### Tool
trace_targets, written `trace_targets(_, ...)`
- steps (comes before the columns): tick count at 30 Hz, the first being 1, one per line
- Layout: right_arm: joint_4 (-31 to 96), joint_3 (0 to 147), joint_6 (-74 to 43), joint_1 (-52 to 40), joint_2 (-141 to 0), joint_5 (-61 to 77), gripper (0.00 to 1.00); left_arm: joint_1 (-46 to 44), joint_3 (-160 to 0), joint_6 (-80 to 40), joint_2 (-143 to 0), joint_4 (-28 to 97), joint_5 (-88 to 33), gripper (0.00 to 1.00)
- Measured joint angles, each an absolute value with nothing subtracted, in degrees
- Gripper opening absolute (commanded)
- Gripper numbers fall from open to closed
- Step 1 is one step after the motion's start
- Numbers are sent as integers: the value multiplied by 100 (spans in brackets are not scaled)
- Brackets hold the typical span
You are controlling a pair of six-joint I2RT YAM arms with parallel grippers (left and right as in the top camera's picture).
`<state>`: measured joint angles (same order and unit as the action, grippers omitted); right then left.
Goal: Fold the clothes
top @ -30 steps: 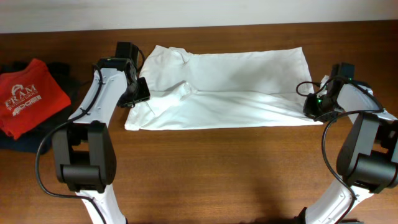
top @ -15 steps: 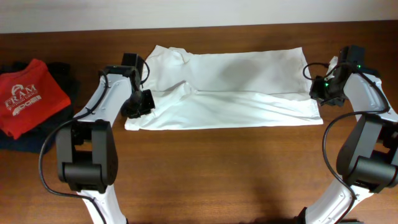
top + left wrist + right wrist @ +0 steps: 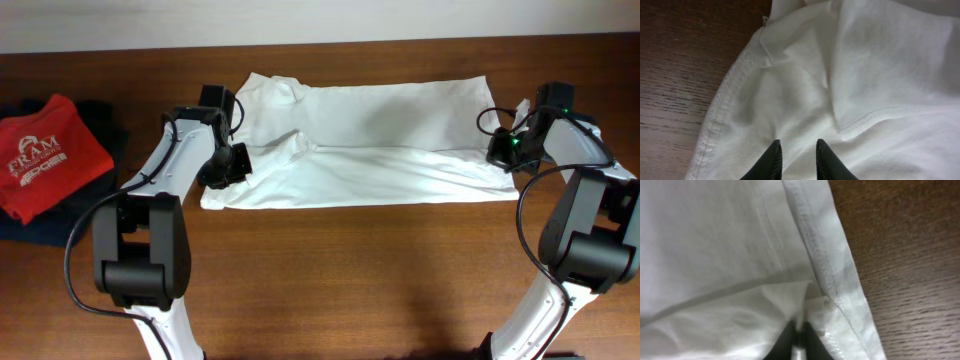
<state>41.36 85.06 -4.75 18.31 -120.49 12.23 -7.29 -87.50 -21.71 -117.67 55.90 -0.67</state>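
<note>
The clothes, a white T-shirt (image 3: 380,140), lie flat across the back of the table, doubled lengthwise. My left gripper (image 3: 228,165) sits on the shirt's left end near the stitched hem. In the left wrist view its fingers (image 3: 774,159) stand narrowly apart over the white cloth (image 3: 865,75), the left gripper (image 3: 797,146) not yet closed on it. My right gripper (image 3: 500,152) is at the shirt's right end. In the right wrist view the right gripper (image 3: 799,328) is shut tight on a thin fold of the shirt (image 3: 715,255) just inside the hem.
A red shirt with white FRAM lettering (image 3: 45,155) lies at the far left on a dark folded garment (image 3: 100,125). Bare brown wood (image 3: 350,270) runs along the front of the table. The table's back edge lies just behind the T-shirt.
The left gripper slid a little toward the front onto the shirt's left end and narrowed over the cloth. The right gripper shifted back along the right hem and closed on it.
</note>
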Motion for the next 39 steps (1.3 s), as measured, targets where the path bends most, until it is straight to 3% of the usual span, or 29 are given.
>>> trace_targets(4,4045,8510,-613,1833,-12049,1240,4,-729,-8750,-2169,-11767,5590,-67,23)
trace_targets(7,3559,8925,-749,1833,-12055,1444,34,-729,-8750,-2169,-11767,5590,-67,23)
trace_targets(8,3363,9087,-797,1833,-12055,1470,35,-729,-8750,-2171,-11767,5588,-67,23)
trace_targets(10,3201,9347,-943,1859,-12055,1516,34,-729,-8750,-2171,-11767,5590,-69,23)
trace_targets(13,3911,9373,-1072,1887,-12055,1520,18,-729,-8750,-2171,-11767,5592,-69,23)
trace_targets(17,4912,9314,-801,1898,-12055,1540,18,-733,-8750,-2169,-11767,5544,69,24)
trace_targets(24,4525,8302,-259,1898,-12044,1555,17,-733,-8626,-2171,-11808,5118,451,23)
trace_targets(27,4416,8114,-222,1907,-11944,1428,9,-733,-8499,-2169,-12090,5192,480,23)
trace_targets(30,4831,8108,-244,1903,-11891,958,8,-731,-8495,-2171,-12090,5739,497,23)
trace_targets(34,5911,8068,-489,1911,-11865,272,7,-711,-8326,-2171,-12186,7459,493,22)
trace_targets(39,6302,8016,-934,1914,-11867,-110,8,-694,-8259,-2171,-12291,7697,344,20)
